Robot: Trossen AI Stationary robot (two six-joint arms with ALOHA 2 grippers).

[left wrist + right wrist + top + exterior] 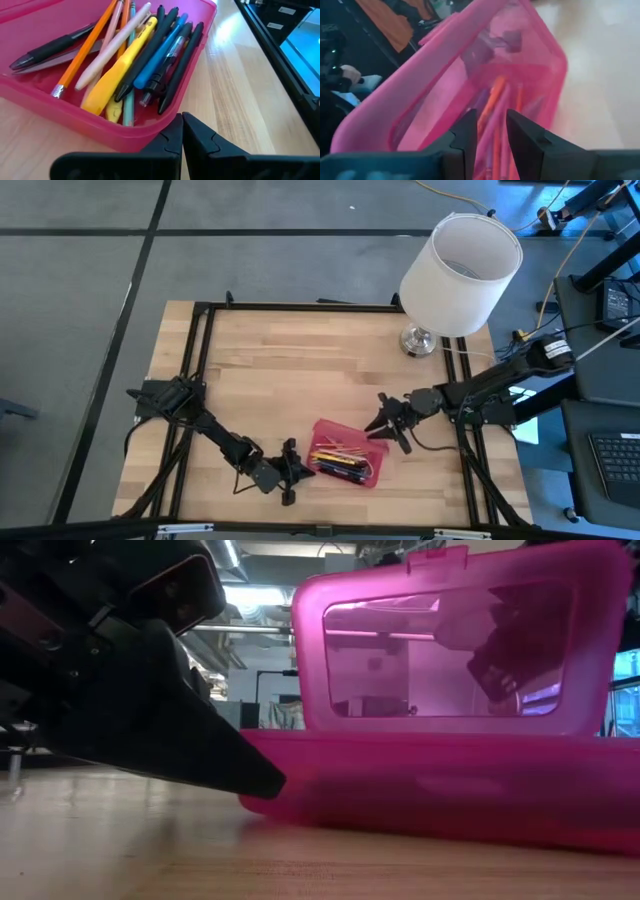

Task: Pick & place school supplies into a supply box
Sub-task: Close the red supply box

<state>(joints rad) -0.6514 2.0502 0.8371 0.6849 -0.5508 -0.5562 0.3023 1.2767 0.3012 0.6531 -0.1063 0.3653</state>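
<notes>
Nearest in the low view, left gripper (262, 780), fingers clenched on nothing, tip low over the wooden table (300, 370) and just beside the wall of the supply box (348, 452), on the side away from the white lamp (455, 275). Inside the box, pens and pencils (135, 65) lying in a loose heap; on the lamp side of the box, right gripper (491, 132), fingers parted behind the raised lid (450, 640), probably pushing it, not certain. Risks from here: lid slipping from the fingers and dropping on pens that stick up, jamming on them; box pushed across the table or tipped by a hard push on the lid against the left gripper, spilling the supplies.
</notes>
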